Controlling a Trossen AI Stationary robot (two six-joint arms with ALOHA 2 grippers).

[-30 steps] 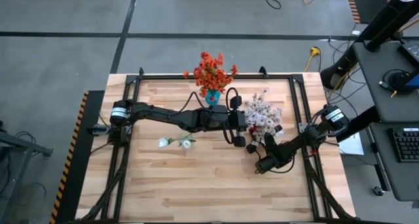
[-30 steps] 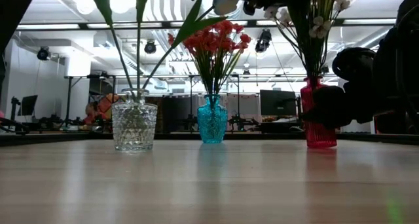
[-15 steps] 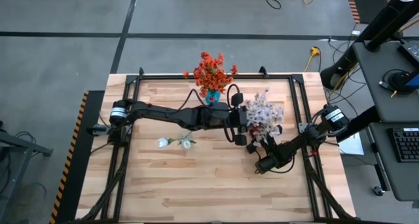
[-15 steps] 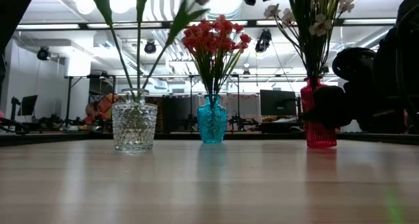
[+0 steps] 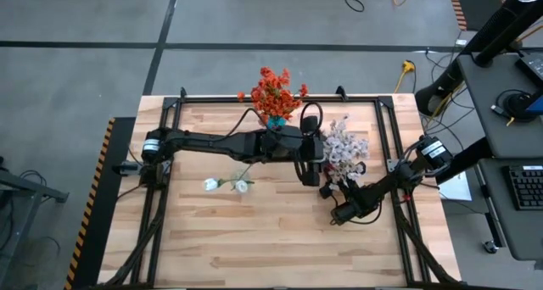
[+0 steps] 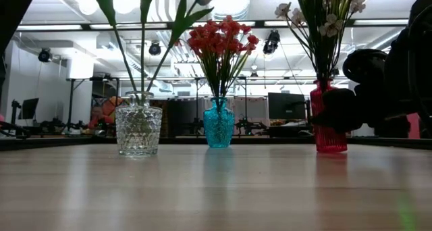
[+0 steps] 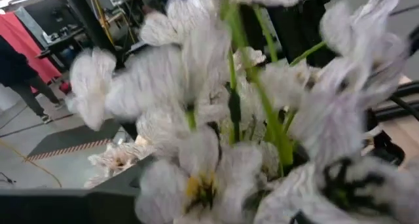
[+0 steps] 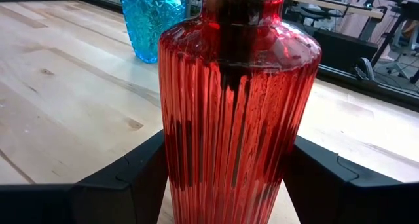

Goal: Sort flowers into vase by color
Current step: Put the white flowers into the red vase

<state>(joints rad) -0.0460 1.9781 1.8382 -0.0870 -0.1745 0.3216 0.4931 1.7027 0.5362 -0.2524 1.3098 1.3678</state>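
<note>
A pale wooden table (image 5: 254,239) stands on a grey floor, with a workshop of lights and monitors behind it. Three vases stand on it in a loose row. The clear cut-glass vase (image 6: 138,130) holds green stems topped by white tulip-like buds (image 5: 240,186); two buds show from above. The blue vase (image 6: 219,124) holds a bunch of orange-red blossoms (image 5: 272,90). The red ribbed vase (image 8: 236,119) holds the pale pink-white sprays (image 5: 343,148), their green stems running down its neck.

The left gripper (image 5: 316,164) hangs above the table between the blue vase and the red one, just beside the pale sprays, its fingers spread wide and holding nothing; its wrist camera is filled with white petals. The right gripper (image 8: 226,175) sits low on the table with a finger on either side of the red vase, close against the glass; whether it presses the vase cannot be told. The left arm crosses over the blue vase in the overhead view, hiding most of it.
</note>
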